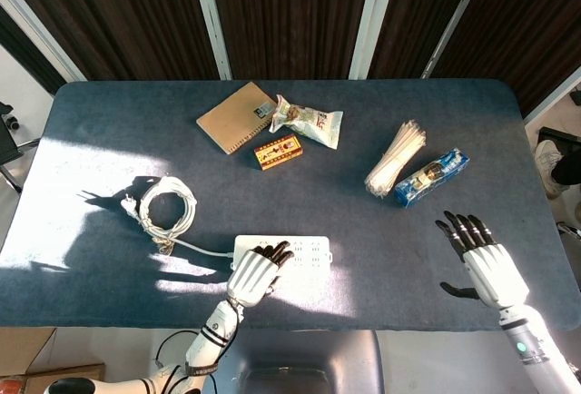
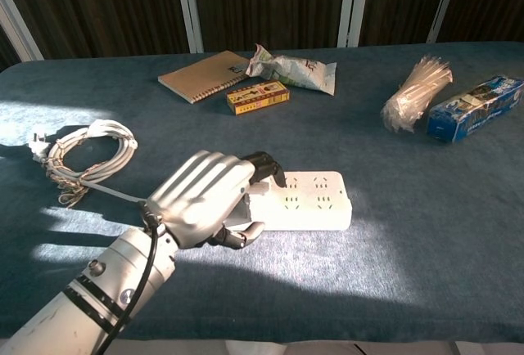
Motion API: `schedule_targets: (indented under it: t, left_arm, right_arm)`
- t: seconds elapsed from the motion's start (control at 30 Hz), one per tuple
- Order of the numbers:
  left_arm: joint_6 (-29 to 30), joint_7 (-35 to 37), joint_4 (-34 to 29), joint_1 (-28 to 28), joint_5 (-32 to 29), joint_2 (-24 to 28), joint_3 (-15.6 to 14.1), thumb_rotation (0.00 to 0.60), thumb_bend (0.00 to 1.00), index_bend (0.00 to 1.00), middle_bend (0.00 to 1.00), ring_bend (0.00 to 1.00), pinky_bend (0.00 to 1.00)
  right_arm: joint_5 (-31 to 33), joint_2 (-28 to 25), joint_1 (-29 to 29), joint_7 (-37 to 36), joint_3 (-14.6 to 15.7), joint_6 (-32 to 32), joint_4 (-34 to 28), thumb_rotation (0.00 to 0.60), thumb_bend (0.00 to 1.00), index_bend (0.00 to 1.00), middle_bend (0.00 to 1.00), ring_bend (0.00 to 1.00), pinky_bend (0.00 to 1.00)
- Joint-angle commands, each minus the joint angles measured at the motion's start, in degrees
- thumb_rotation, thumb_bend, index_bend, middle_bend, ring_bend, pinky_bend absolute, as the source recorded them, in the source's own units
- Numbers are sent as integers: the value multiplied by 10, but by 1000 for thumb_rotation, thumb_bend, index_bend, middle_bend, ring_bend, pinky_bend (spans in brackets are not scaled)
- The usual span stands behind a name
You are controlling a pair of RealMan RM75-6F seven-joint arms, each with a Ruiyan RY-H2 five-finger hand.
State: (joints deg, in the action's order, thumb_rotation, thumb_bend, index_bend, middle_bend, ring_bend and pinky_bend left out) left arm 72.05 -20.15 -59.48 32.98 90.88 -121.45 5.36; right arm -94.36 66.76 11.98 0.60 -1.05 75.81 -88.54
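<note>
Strip (image 2: 307, 200) lies at the near table (image 1: 381, 231) edge, your left hand (image 2: 209, 195) curled over its cord end — thumb under the side. Right hand (image 1: 481, 262) hovers spread, holding nothing. Lift carelessly and the coiled cord (image 1: 166, 205) may drag — or the grip slip.

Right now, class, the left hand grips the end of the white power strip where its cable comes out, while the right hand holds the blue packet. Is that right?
Not quite. The left hand does grip the cable end of the white power strip, but the right hand holds nothing: the head view shows it open, fingers apart, well short of the blue packet.
</note>
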Motion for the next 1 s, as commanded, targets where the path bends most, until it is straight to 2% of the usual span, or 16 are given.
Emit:
schedule_targets:
  t: [0.03,0.23,0.33,0.57,0.77,1.0]
  left_arm:
    - [5,-1,2,-2,2,-1,-4,600,392,378,555,483,625]
    - [10,-1,6,-4,2,-6,-5,600,392,377,555,484,624]
    - [11,-3,8,-3,1,-9,-5,600,391,378,555,484,625]
    - [15,-6,0,-4,-1,-10,-4,600,392,378,554,484,624]
    - [17,-12,-4,-6,-3,-10,-3,600,392,378,554,484,623]
    - [16,-14,-10,-6,-5,-11,-3,600,391,382,557,484,624]
  right_arm:
    - [-15,25,28,-16,-6,-24,14,600,350,0,2,0,0]
    - [-38,74,89,-33,-4,-86,48,600,745,15,71,0,0]
    - [-50,104,118,-42,0,-115,64,600,875,65,112,2,3]
    - [-69,183,168,-67,12,-152,122,600,934,137,164,36,39]
    - [-76,210,178,-71,24,-153,138,600,969,156,177,47,41]
    - [-58,248,191,-51,36,-186,157,600,996,161,181,51,41]
